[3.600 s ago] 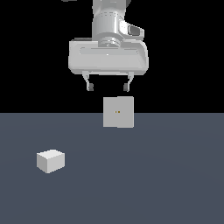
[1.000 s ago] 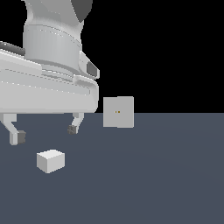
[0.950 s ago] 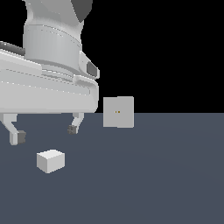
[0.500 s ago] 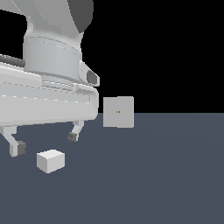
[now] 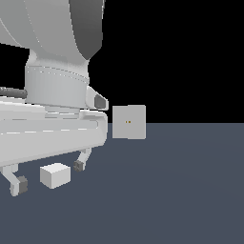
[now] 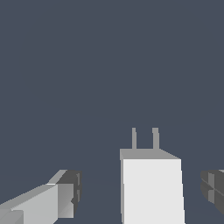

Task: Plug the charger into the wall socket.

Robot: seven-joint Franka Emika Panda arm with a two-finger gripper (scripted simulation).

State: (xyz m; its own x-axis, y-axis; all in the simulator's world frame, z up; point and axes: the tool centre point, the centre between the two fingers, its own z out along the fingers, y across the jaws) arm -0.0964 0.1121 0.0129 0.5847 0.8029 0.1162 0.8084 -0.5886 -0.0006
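The charger (image 5: 55, 175) is a small white block lying on the dark floor at the exterior view's left. In the wrist view the charger (image 6: 152, 188) shows two thin prongs pointing away from the camera. My gripper (image 5: 48, 175) is open, its fingers (image 5: 78, 165) standing on either side of the charger with gaps between pads and block. In the wrist view the gripper (image 6: 144, 194) straddles the block, its pads (image 6: 70, 194) apart from it. The wall socket (image 5: 128, 122) is an upright pale grey square slab with two yellowish dots, further back on the floor.
The large white hand body and arm (image 5: 52, 95) fill the exterior view's left and hide the floor behind them. Dark grey floor (image 5: 181, 190) stretches around the charger and socket.
The gripper has come down and toward the camera; its open fingers now straddle the charger instead of hanging above it. Charger and socket have not moved.
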